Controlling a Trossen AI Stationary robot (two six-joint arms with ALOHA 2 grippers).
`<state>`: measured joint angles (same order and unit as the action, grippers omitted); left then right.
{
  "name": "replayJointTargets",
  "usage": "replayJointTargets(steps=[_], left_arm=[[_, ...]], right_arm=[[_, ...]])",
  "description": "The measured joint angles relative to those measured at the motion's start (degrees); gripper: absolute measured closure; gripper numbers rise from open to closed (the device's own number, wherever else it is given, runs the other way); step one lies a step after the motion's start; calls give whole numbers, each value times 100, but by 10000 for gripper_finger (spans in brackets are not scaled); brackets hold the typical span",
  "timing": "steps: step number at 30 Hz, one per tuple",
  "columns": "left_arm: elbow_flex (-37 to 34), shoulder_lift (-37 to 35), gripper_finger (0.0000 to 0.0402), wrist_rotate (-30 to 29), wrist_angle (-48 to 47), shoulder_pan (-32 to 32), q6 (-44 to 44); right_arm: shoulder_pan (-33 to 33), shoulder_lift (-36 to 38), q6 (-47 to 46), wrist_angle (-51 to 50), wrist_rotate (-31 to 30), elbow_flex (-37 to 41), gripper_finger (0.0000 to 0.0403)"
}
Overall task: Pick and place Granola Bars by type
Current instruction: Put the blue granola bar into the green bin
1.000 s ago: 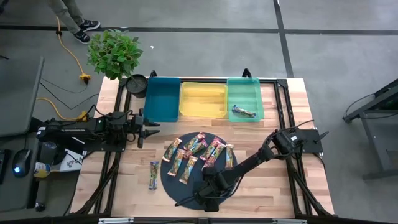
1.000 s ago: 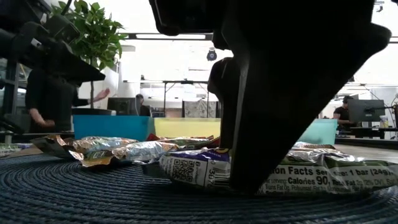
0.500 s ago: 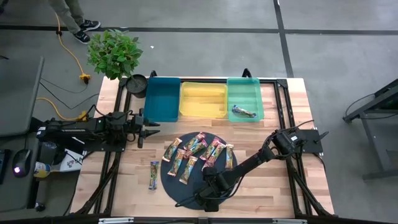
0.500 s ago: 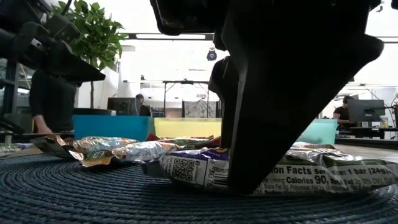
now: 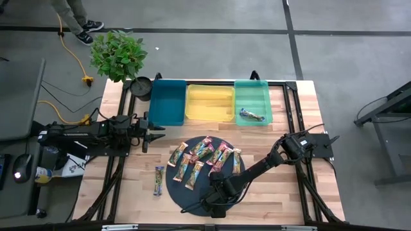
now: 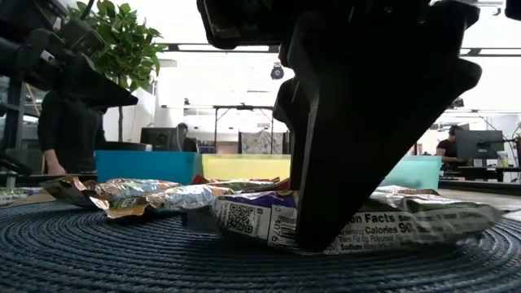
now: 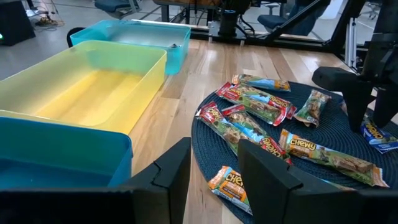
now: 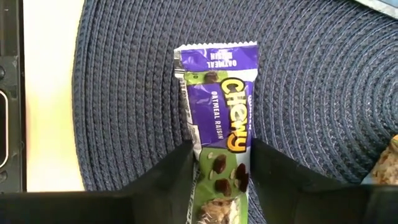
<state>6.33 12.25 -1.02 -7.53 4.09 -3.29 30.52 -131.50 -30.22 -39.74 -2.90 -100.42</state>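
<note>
The right tool (image 8: 221, 180) is down on the dark round mat (image 8: 323, 93), at the mat's near edge, with its two fingers (image 8: 163, 177) standing on either side of a purple-and-green granola bar (image 8: 219, 134). The bar lies flat on the mat, its long axis running straight out from between the fingers, so the fingers cross its narrow width. Each finger sits against, or just beside, a long edge of the wrapper. In the low view the wrapper's right end (image 6: 456, 218) looks slightly raised off the mat. Judgement: the grip is closing and not yet firm; whether it is fully clenched cannot be told.

The right arm (image 5: 257, 168) reaches from the tabletop's right side toward the near edge, bent low over the mat. It is clearly the nearer arm to this bar.

The remaining bars (image 5: 204, 156) lie scattered across the far half of the mat; one (image 5: 158, 179) rests on the tabletop (image 5: 292, 106) left of the mat. One bar (image 5: 251, 115) already lies in the green tray (image 5: 252, 86).

The left tool (image 7: 211, 174) waits at the left side, fingers parted, holding nothing.
</note>
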Motion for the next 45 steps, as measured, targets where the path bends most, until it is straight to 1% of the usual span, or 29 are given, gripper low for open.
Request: replayJointTargets(steps=[14,29,31,39,45], left_arm=[[0,-2,270,0,0,0,0],[0,0,270,0,0,0,0],[0,0,270,0,0,1,0],[0,-2,270,0,0,-1,0],[0,0,270,0,0,1,1]], right_arm=[[-3,136,24,-92,114,20,266],[-2,151,39,-96,92,17,267],[-2,151,41,-96,90,17,272],[-4,162,61,-90,197,11,316],[-9,166,63,-86,282,9,329]])
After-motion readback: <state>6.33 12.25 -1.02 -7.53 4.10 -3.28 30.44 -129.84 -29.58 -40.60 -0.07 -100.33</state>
